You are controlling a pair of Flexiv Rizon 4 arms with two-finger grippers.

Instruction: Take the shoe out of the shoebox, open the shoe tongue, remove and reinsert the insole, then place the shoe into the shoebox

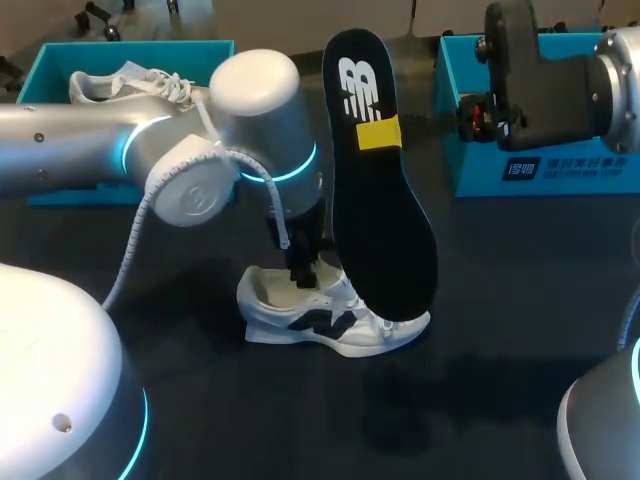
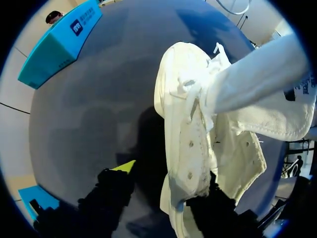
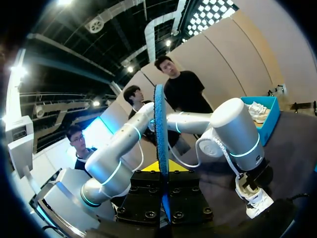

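Head view first: your right gripper is clamped on the black insole and holds it upright over the table. Only one yellow tip shows; the other is behind the insole. The insole blocks part of the white shoe, which sits on the table. Your left gripper is down at the heel opening, tips hidden.

Left wrist: fingers spread wide, one tip clear outside the shoe, the other buried in it.

Right wrist: insole edge-on, pinched between both fingers.
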